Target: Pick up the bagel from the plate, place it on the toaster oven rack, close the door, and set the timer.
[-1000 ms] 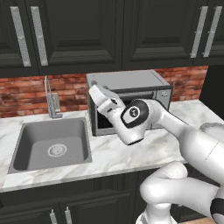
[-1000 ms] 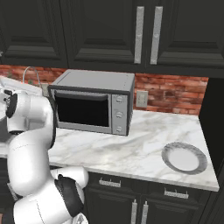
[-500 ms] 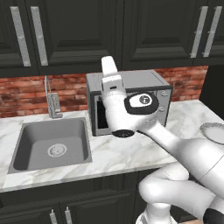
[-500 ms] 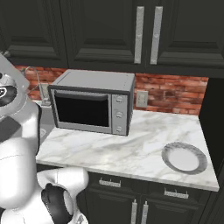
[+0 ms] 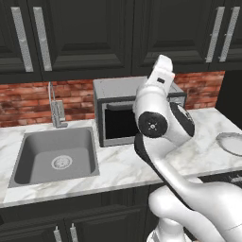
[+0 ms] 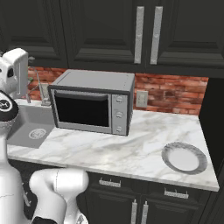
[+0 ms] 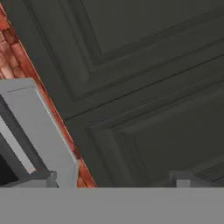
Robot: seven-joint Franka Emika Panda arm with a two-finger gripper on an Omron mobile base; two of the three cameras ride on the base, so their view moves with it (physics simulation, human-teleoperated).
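The grey toaster oven [image 6: 94,83] stands on the counter against the brick wall. Its door [image 6: 82,110] is shut, with the bar handle along the top edge, so the toaster oven rack is hidden behind the dark glass. The plate [image 6: 167,154] lies at the right end of the counter, also seen as the plate [image 5: 231,142]; the bagel is out of view. My arm is raised in front of the oven, hand [image 5: 161,72] up at cabinet height. My gripper [image 7: 117,181] is open and holds nothing, facing the black cabinet doors above the oven's top corner [image 7: 30,113].
A sink [image 5: 54,156] with a faucet [image 5: 56,106] lies left of the oven. Black upper cabinets [image 6: 144,30] hang just above the oven. A wall outlet [image 6: 141,99] sits on the brick beside it. Bare marble counter [image 6: 131,144] runs between oven and plate.
The arm has swung upward: the hand rose from in front of the oven door to above the oven's top. The jaws stayed wide apart. Oven and plate have not moved.
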